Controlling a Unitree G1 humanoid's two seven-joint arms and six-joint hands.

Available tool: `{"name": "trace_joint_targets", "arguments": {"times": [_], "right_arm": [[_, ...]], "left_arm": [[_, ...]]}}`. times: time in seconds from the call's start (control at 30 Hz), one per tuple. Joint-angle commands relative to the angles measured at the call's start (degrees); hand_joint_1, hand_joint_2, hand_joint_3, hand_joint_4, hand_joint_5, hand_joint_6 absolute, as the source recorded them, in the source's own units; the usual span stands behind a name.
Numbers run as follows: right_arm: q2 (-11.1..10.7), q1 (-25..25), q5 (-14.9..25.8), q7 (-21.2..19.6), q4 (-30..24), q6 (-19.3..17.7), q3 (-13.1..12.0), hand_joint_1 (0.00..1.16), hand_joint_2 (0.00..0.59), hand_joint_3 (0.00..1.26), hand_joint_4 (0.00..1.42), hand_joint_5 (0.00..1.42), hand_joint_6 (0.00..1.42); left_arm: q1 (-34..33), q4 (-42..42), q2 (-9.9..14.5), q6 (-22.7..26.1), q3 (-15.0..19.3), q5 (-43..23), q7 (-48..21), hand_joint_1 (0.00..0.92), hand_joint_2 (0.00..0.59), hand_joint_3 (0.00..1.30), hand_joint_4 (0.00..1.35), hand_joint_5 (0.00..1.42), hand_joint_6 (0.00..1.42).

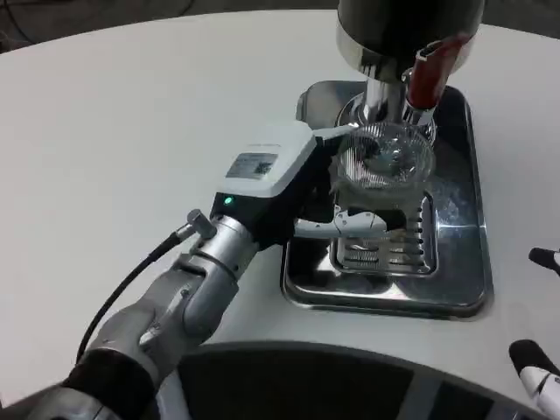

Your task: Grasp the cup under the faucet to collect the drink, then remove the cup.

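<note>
A clear ribbed glass cup sits tilted over the slotted grate of the steel drip tray, just below the faucet's red lever and chrome spout. My left hand is opening around the cup from its left side, with white fingers wrapped around its front. The cup's lower part is hidden behind those fingers. At the picture's lower right edge show the fingertips of my right hand, apart from the tray and holding nothing.
The dark dispenser body looms over the tray's back. White table spreads wide to the left. A dark curved edge runs along the bottom of the picture.
</note>
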Motion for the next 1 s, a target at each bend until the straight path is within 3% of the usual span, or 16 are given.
{"name": "trace_joint_targets", "arguments": {"times": [0.03, 0.17, 0.6, 1.0], "right_arm": [[-0.2, 0.7, 0.6, 0.1, -0.9, 0.0, 0.0, 0.21, 0.420, 0.10, 0.00, 0.00, 0.00], [-0.3, 0.9, 0.7, 0.2, -0.9, 0.1, 0.3, 0.21, 0.420, 0.11, 0.00, 0.00, 0.00], [-0.1, 2.1, 0.9, 0.0, -0.9, 0.1, 0.7, 0.21, 0.420, 0.13, 0.00, 0.00, 0.00], [-0.4, 2.2, 0.9, -0.3, -0.9, 1.1, 1.3, 0.21, 0.420, 0.14, 0.00, 0.00, 0.00]], "left_arm": [[1.6, -1.3, 0.5, 0.4, -0.1, -0.3, -1.0, 0.203, 0.097, 0.32, 0.38, 0.67, 1.08], [1.6, -2.1, 0.5, 0.8, 0.1, -0.7, -2.3, 0.172, 0.090, 0.22, 0.32, 0.63, 1.04], [2.5, -6.3, 0.6, 0.9, 0.6, -0.9, -4.0, 0.152, 0.096, 0.17, 0.26, 0.58, 1.02], [9.0, -17.1, 4.6, 1.3, 4.2, -3.0, -6.4, 0.140, 0.092, 0.19, 0.25, 0.57, 1.00]]}}
